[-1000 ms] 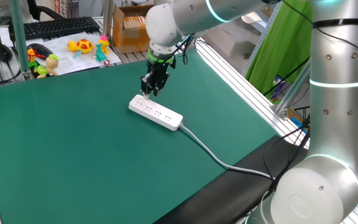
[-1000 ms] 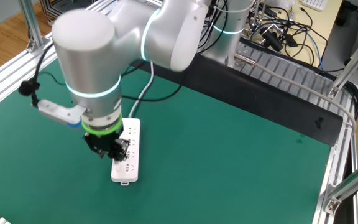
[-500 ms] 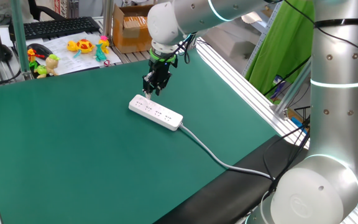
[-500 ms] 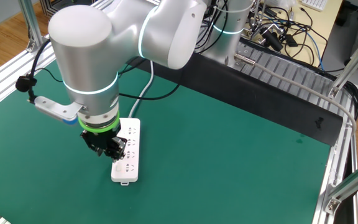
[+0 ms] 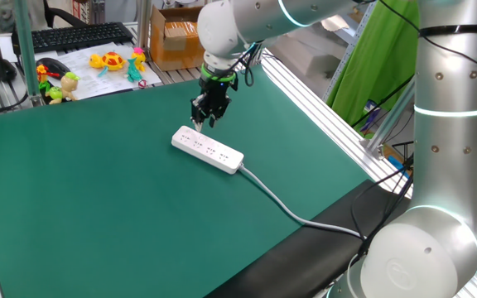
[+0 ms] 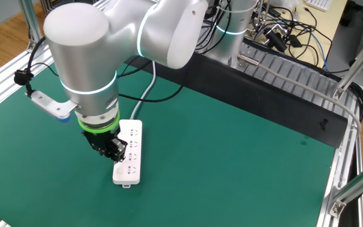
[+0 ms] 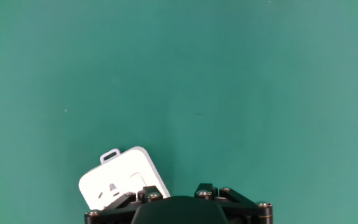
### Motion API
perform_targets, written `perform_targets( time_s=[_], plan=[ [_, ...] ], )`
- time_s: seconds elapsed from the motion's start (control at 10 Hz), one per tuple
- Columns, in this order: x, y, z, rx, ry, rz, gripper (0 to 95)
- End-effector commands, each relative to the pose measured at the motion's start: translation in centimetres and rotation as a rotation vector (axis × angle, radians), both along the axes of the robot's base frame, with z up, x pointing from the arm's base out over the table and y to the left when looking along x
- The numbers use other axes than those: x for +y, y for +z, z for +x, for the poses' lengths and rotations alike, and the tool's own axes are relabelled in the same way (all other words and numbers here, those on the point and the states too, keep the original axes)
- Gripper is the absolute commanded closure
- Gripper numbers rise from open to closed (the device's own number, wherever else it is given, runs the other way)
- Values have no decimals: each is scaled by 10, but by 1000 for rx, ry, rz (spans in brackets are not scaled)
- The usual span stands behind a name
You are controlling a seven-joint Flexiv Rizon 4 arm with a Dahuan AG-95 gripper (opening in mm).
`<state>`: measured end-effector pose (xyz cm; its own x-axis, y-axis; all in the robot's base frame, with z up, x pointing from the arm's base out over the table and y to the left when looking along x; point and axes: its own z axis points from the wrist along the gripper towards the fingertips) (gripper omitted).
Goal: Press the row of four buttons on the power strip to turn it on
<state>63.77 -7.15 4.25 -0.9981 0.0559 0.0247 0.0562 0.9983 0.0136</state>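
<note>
The white power strip (image 5: 208,150) lies flat on the green mat (image 5: 98,207), and its cable (image 5: 280,207) trails off toward the front right. The four sockets (image 5: 206,146) show only as tiny marks along its top. My gripper (image 5: 203,121) hangs just above the strip's far left end, pointing down, apart from it. From the other fixed view the gripper (image 6: 114,153) hovers over the near end of the strip (image 6: 131,151). In the hand view only the strip's end (image 7: 120,177) and my black gripper housing (image 7: 179,208) show. The fingertips are hidden there, but a fixed view shows the gap between them.
Toys (image 5: 110,62), a keyboard (image 5: 77,36) and a cardboard box (image 5: 175,33) sit beyond the mat's back edge. Aluminium rails (image 5: 321,108) run along the right side. The arm's base (image 5: 437,240) stands at the front right.
My gripper has stayed almost in place above the strip's end. The power strip has not moved.
</note>
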Motion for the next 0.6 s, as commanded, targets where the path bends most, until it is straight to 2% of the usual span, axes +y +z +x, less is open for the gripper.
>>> perform_targets(
  time_s=[0.1,0.3,0.6],
  plan=[
    [0,4,-2,13,-46,0,570],
    [0,5,-3,8,-52,3,570],
    [1,6,-3,11,-19,8,570]
  ],
)
